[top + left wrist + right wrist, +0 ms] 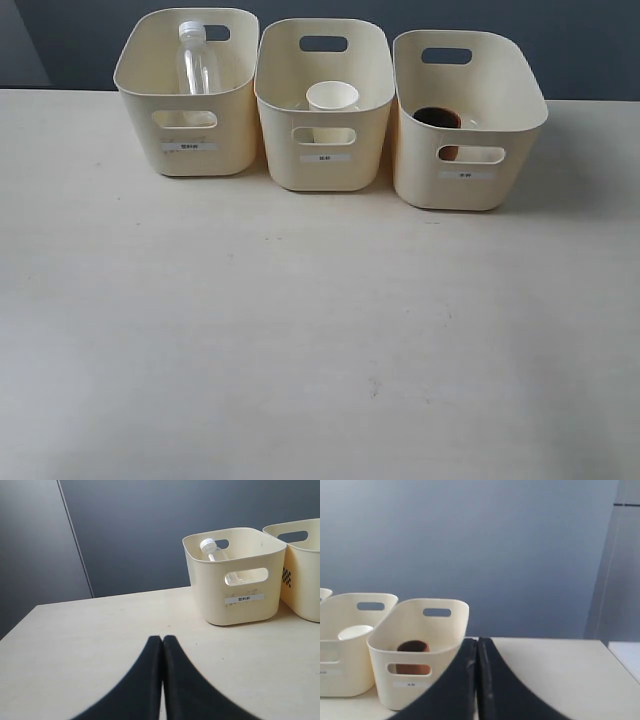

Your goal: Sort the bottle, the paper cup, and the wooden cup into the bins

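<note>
Three cream bins stand in a row at the table's far edge. The clear bottle (196,62) with a white cap stands in the left bin (188,140); its cap (208,545) shows in the left wrist view. The white paper cup (332,98) sits in the middle bin (324,160). The dark brown wooden cup (437,119) sits in the right bin (466,180), also seen as wooden cup (412,647). Neither gripper appears in the exterior view. My left gripper (163,639) is shut and empty above the bare table. My right gripper (477,641) is shut and empty beside the right bin (415,680).
The pale wooden table (320,340) stretches in front of the bins. A dark blue-grey wall (560,40) rises behind them. Each bin carries a small white label (326,158) on its front.
</note>
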### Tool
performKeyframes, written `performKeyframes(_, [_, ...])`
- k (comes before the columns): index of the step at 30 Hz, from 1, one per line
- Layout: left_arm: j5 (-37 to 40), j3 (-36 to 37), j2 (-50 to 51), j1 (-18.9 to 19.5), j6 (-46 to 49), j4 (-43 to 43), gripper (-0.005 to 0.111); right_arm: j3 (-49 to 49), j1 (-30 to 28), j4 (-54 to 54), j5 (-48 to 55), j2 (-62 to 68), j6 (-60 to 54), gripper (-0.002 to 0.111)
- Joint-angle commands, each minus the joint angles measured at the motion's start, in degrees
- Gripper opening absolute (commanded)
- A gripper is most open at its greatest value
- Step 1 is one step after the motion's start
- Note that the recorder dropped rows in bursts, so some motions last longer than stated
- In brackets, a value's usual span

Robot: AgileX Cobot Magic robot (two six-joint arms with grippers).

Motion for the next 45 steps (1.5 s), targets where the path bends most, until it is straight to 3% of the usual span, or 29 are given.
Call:
performKeyframes(1, [-0.4,0.1,-0.3,0.0,-0.1,0.0,0.000,4.8,-4.4,0.8,-5.6,-2.5,-0.7,-0.001])
performKeyframes(10, [-0.4,0.1,-0.3,0.0,-0.1,0.0,0.000,5.7,-8.7,1.1,-5.1,-3.4,-0.6,-0.001])
performKeyframes(17, [-0.4,0.1,-0.3,0.0,-0.1,0.0,0.000,14.6,-11.1,1.1,-11.5,-4.8,-0.7,-0.001])
performKeyframes(22, [-0.4,0.1,-0.3,0.0,-0.1,0.0,0.000,17.7,-11.3,1.1,-9.9,-5.2,-0.6,-0.001])
performKeyframes(29, [-0.4,0.1,-0.3,0.0,-0.1,0.0,0.000,17.7,-11.7,1.1,2.3,-10.4,-0.7,-0.001])
performKeyframes(41, [-0.4,0.1,-0.3,0.0,-0.1,0.0,0.000,17.7,-11.6,1.3,1.8,-10.4,-0.7,-0.001])
performKeyframes(45, [-0.4,0.1,-0.3,0.0,-0.1,0.0,0.000,17.7,-11.6,15.8,2.0,-10.4,-0.7,-0.001])
